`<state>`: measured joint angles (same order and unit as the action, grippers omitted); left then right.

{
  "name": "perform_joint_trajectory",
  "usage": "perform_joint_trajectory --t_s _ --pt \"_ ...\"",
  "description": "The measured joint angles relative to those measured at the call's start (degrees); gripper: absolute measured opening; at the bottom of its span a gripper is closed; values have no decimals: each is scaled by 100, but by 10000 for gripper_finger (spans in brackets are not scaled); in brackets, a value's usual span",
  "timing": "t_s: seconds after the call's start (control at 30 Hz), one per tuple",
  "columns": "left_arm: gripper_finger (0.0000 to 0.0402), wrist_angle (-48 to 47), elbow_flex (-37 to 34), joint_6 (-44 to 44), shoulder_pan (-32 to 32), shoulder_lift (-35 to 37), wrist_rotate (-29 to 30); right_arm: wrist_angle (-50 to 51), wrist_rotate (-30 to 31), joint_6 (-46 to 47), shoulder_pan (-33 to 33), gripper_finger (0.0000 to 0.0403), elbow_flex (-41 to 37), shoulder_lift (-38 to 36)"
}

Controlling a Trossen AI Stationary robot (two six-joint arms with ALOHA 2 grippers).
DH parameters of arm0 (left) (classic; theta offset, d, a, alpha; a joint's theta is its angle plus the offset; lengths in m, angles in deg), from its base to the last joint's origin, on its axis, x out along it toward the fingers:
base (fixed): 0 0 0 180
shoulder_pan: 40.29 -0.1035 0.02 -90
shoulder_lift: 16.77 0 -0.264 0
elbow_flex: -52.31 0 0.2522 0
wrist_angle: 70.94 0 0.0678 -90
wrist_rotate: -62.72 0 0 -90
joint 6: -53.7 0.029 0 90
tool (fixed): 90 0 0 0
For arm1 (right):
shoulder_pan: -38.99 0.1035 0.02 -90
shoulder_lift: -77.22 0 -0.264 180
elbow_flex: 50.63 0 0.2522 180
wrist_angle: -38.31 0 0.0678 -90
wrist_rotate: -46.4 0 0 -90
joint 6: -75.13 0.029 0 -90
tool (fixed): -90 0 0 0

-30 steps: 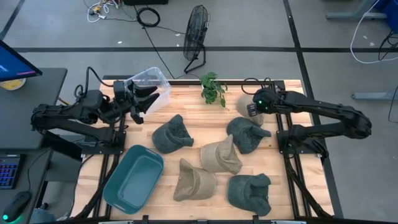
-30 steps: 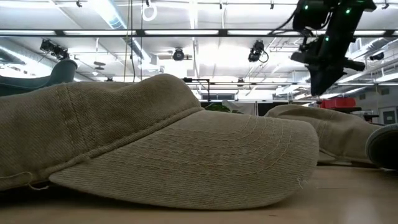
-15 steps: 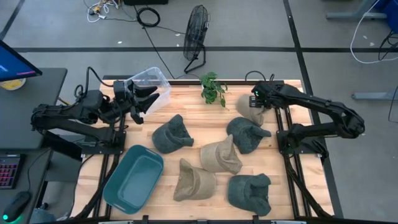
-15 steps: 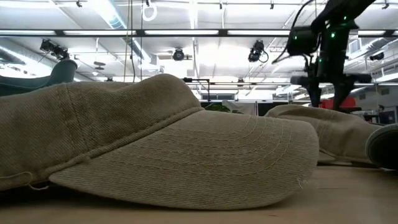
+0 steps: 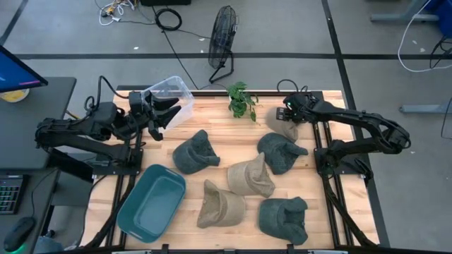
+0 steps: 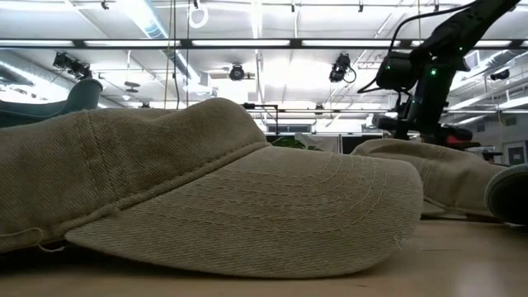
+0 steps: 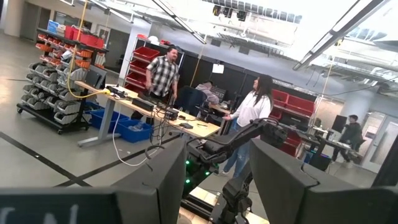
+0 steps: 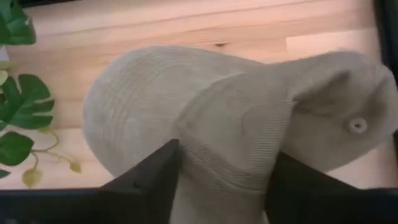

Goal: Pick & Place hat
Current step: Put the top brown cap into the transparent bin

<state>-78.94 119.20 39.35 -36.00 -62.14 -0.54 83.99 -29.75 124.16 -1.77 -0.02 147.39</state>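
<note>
Right gripper (image 8: 217, 180) is down on the tan hat (image 8: 249, 118) at the far right corner of my worktop (image 5: 212, 120); its fingers (image 8: 149, 180) stand spread, one on each side of the crown, the cloth between them. Just left of the hat I see the small plant (image 8: 15, 93). Left gripper (image 5: 161, 113) waits well apart, fingers spread and empty, beside the clear bin (image 5: 173, 92).

Left hand (image 7: 214, 180) with dark fingers (image 7: 163, 180) apart, workshop beyond, people (image 7: 252, 118) at desks (image 7: 124, 99), red shelving (image 7: 146, 62)
</note>
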Motion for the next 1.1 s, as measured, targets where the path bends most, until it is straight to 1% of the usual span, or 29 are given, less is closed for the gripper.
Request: perform_joint_trajectory --t_s 0.07,0.2,0.23,0.27,0.37,0.47,0.57,0.63,0.73,0.8,0.87,0.93,1.1 --pt "181 0 0 4 0 -2 -2 -46 1 -141 0 141 -21 0" --pt "181 0 0 4 1 0 -1 -54 -4 -441 0 40 -25 -7" --pt "181 0 0 4 2 0 -2 -53 -25 -480 1 21 -25 -21" --pt "181 0 0 4 2 0 -2 -47 -84 -528 3 14 -22 -43" --pt "181 0 0 2 2 0 -2 54 -419 -707 18 18 124 -165" --pt "181 0 0 -1 1 0 -2 319 -582 -913 138 9 493 -407" --pt "181 -2 0 -29 0 0 -2 751 -406 -1183 322 7 1041 -695" --pt "181 -2 0 -31 0 0 -2 1221 -239 -1350 424 7 1505 -834" --pt "181 -2 -1 -41 2 0 -2 1870 -34 -1792 584 4 2276 -910" --pt "181 -2 0 -43 1 0 -2 2021 67 -2040 719 4 2769 -911" --pt "181 -2 0 -44 1 0 -2 1915 71 -2337 868 4 3161 -911" --pt "181 11 0 -44 2 -2 -2 1479 71 -2592 1042 4 3458 -893" --pt "181 49 0 -44 2 -2 -2 44 67 -2981 1609 3 3669 -799"
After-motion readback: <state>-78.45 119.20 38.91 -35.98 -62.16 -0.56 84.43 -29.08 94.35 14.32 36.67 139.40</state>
